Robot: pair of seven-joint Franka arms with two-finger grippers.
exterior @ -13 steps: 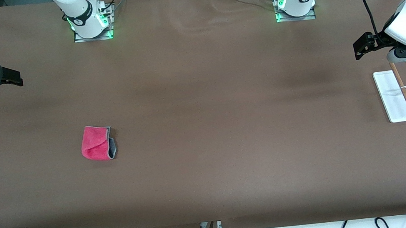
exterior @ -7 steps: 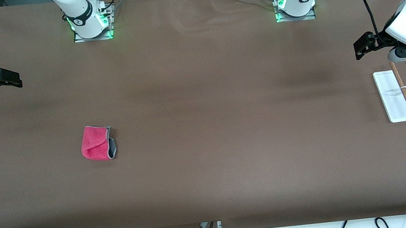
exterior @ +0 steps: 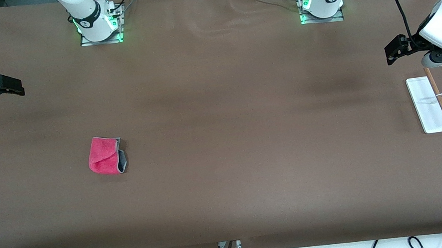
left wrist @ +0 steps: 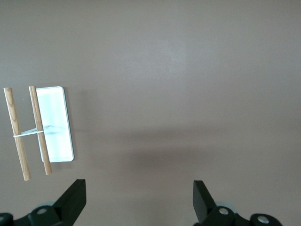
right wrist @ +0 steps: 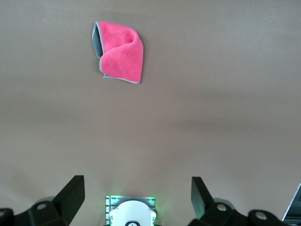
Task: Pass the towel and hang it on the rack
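A brown tabletop [exterior: 218, 99] carries a folded towel [exterior: 106, 155] toward the right arm's end and a rack [exterior: 433, 103] by the left arm's edge.

No readable text, label, brand, number or sign anywhere — not on the towel [exterior: 106, 156], the rack [exterior: 437, 100] or the table [exterior: 228, 182]. Small dark marks on the collars of both arm bases in the front view — too small to make out.
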